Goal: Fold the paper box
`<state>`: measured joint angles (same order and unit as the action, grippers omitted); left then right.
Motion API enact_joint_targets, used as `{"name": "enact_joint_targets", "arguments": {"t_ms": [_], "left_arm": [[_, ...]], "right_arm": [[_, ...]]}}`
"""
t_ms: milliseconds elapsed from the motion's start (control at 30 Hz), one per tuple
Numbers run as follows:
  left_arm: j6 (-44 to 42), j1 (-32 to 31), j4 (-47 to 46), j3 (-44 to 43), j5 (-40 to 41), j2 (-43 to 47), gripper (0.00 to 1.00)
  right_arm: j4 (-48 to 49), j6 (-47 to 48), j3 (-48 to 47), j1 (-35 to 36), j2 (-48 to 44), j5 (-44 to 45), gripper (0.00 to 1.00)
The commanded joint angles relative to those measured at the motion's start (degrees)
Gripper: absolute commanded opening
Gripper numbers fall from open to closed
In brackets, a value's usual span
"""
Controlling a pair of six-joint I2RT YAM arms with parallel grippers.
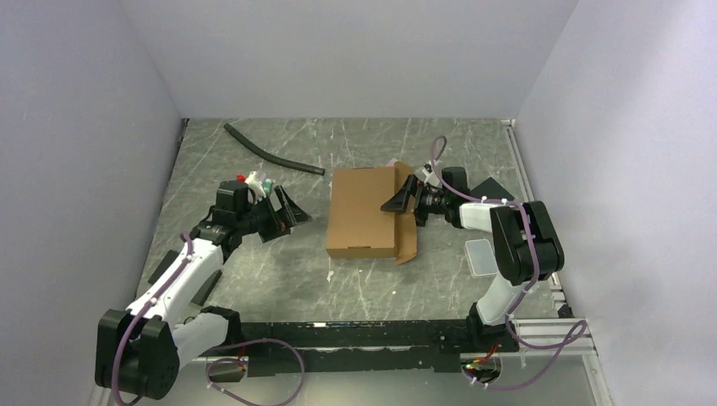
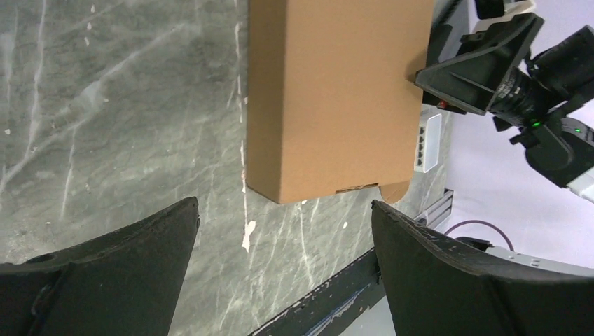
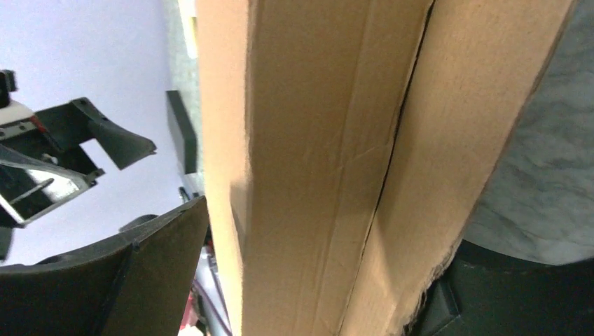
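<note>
Two arms are seen. The left arm (image 1: 182, 271) is bent low, and the left fingers (image 2: 105, 273) are spread wide with nothing held. One paper box (image 1: 363, 211) is laid flat in the middle of the desk (image 1: 254, 279). The right arm (image 1: 516, 241) is stretched toward the box. The right fingers (image 3: 140, 280) are set around its right edge, and it is not held.

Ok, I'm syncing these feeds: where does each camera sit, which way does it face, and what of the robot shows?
Top external: above and behind the bases, looking down at the table; both arms show, the paper box between them.
Left wrist: on the left arm, facing the box; left gripper's open fingers frame it, right gripper at its far edge.
Right wrist: close against the box's edge, cardboard between its own fingers; left gripper beyond.
Shared: both wrist views show the box and the opposite gripper.
</note>
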<state>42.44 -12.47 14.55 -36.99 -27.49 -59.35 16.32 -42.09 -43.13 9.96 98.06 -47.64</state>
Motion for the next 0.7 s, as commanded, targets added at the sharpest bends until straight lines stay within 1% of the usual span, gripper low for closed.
{"name": "enact_joint_targets", "arguments": {"t_ms": [0, 33, 67, 167, 200, 300, 367, 467, 533, 600, 667], "left_arm": [[-3.28, -0.73, 1.19, -2.85, 0.31, -1.49, 0.96], [-3.87, -0.91, 2.36, -3.58, 1.19, -1.59, 0.96], [-4.41, -1.12, 3.52, -4.39, 2.00, -1.66, 0.96], [-6.10, -1.33, 6.35, -6.88, 3.60, -1.94, 0.96], [-6.52, -1.41, 6.89, -7.70, 3.78, -2.03, 0.96], [-7.26, -1.50, 7.24, -9.62, 3.66, -2.44, 0.96], [-7.11, -1.67, 6.31, -9.85, 2.52, -2.80, 0.96], [-6.73, -2.80, 4.49, -9.41, 0.79, -3.53, 0.96], [-6.96, -4.66, 3.23, -8.96, 0.32, -3.73, 0.95], [-7.42, -7.07, 2.06, -8.61, 1.44, -3.95, 0.96], [-8.79, -9.77, 2.14, -9.14, 3.77, -4.78, 0.96]], "right_arm": [[-8.25, 11.93, -2.56, 0.21, -2.60, 4.85, 0.94], [-10.98, 14.93, -3.15, 0.23, -3.86, 6.39, 0.99], [-13.99, 17.68, -3.92, 0.19, -5.21, 7.85, 0.99], [-24.79, 25.27, -5.99, -0.39, -8.72, 13.81, 1.00], [-26.82, 27.57, -6.05, -0.95, -9.77, 15.31, 1.00], [-33.83, 33.61, -6.17, -3.48, -12.31, 16.10, 1.00], [-36.97, 37.02, -5.88, -5.00, -14.45, 16.51, 1.00], [-38.02, 43.91, -3.40, -5.93, -21.33, 16.46, 1.00], [-38.97, 51.37, -2.17, -5.86, -27.04, 13.40, 1.00], [-40.48, 60.73, -0.82, -5.90, -33.77, 7.41, 1.00], [-44.24, 76.77, 1.07, -5.72, -40.04, -2.89, 1.00]]}}
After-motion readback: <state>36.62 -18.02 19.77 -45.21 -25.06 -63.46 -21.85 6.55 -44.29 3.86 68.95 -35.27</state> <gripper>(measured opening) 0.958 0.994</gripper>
